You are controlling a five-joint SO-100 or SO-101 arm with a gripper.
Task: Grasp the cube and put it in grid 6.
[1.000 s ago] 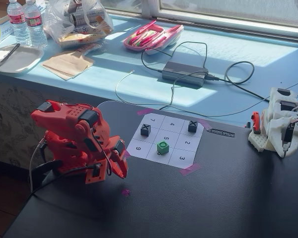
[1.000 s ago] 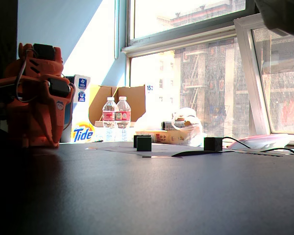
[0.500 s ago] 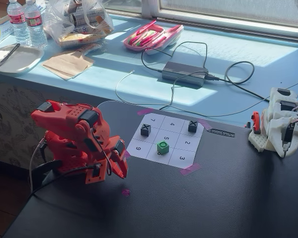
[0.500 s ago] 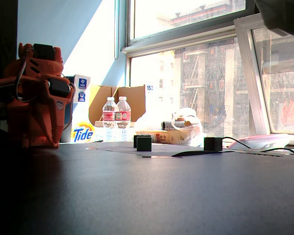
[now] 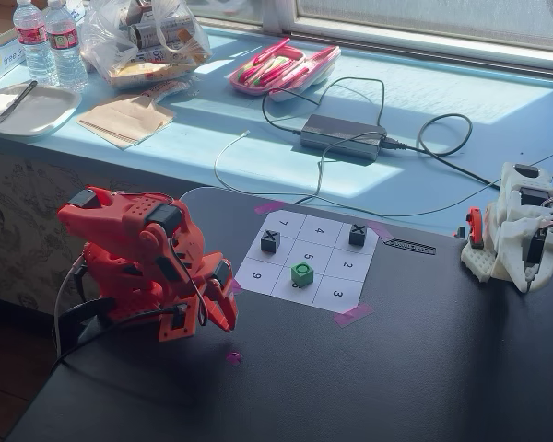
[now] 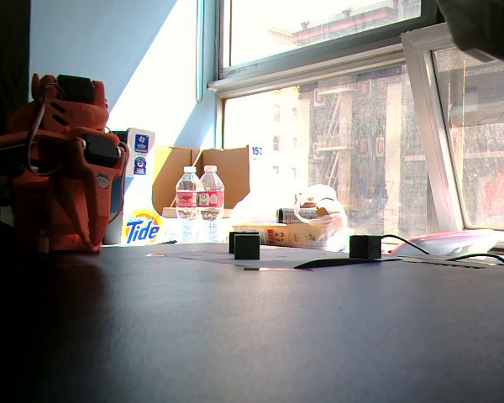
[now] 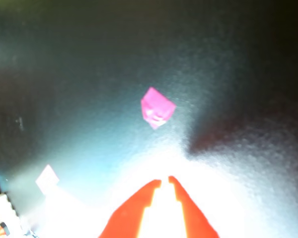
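Observation:
The green cube (image 5: pixel 301 273) with a dark ring on top sits on the white numbered sheet (image 5: pixel 336 293), in the front-middle cell just below the "5". It covers most of that cell's number, so grid 6 is largely hidden under it. My red arm (image 5: pixel 143 262) is folded low at the table's left, close beside the sheet. The gripper (image 5: pixel 229 318) points down at the black table and holds nothing. In the wrist view the gripper (image 7: pixel 165 181) has its tips almost touching over bare table, with a pink tape scrap (image 7: pixel 157 108) ahead of it.
Two black X cubes (image 5: pixel 270 241) (image 5: pixel 357 235) stand on other cells. A white device (image 5: pixel 516 235) sits at the table's right edge. The pink tape scrap (image 5: pixel 233 356) lies near the gripper. Bottles, a power brick and cables lie on the blue sill behind.

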